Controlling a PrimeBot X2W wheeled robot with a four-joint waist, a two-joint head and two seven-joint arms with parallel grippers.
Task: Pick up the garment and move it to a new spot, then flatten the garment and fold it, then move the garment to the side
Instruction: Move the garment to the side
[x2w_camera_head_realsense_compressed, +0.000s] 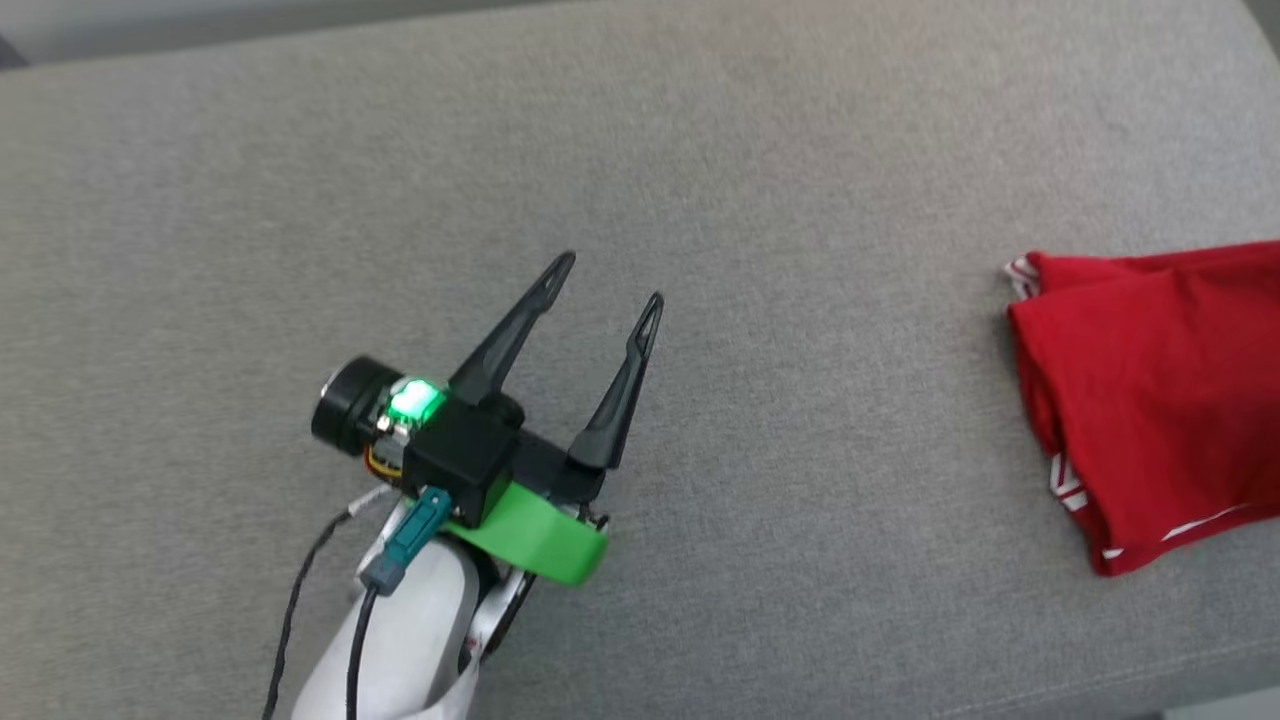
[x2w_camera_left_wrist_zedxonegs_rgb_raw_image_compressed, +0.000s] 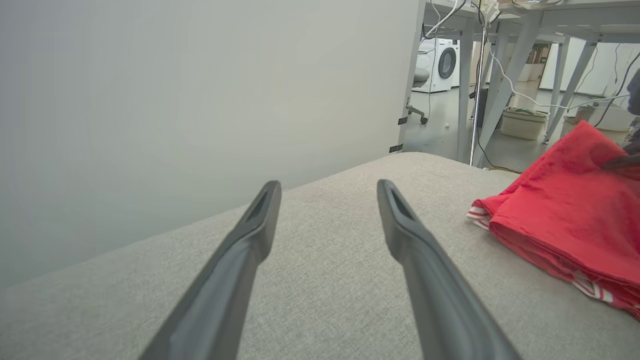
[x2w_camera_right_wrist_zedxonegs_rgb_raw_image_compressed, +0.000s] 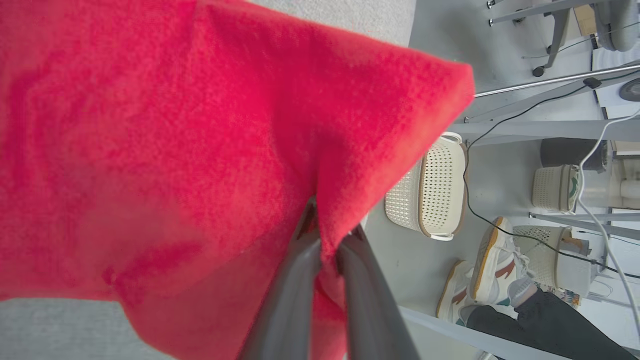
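pressed almost together, the two long dark fingers of the right gripper (x2w_camera_right_wrist_zedxonegs_rgb_raw_image_compressed: 332, 220) pinch a ridge of the red jersey garment (x2w_camera_right_wrist_zedxonegs_rgb_raw_image_compressed: 175, 125) just in front of that wrist's lens.

largest in the scene is the grey woven upholstered surface (x2w_camera_head_realsense_compressed: 700, 150), broad and flat. the garment lies on its right part, looking folded into a thick bundle. red-white striped trim (x2w_camera_head_realsense_compressed: 1020, 270) shows at its corner, and the cloth runs out past the right side of the head view. the left gripper (x2w_camera_head_realsense_compressed: 610, 280), black with a green band behind it, hovers over bare cushion well apart from the cloth, its fingers spread wide and holding nothing.

judging by the folded stack, the step in hand is shifting it aside. to do that well, the pinch should take in every layer. the pull should run low and steady along the cushion so the folds do not slide open. the release should come with the whole bundle on the surface, not hanging over its edge.

on the floor beyond stand cream perforated plastic baskets (x2w_camera_right_wrist_zedxonegs_rgb_raw_image_compressed: 430, 187); what they hold i cannot tell. near them is a person's pale sneaker (x2w_camera_right_wrist_zedxonegs_rgb_raw_image_compressed: 495, 265).
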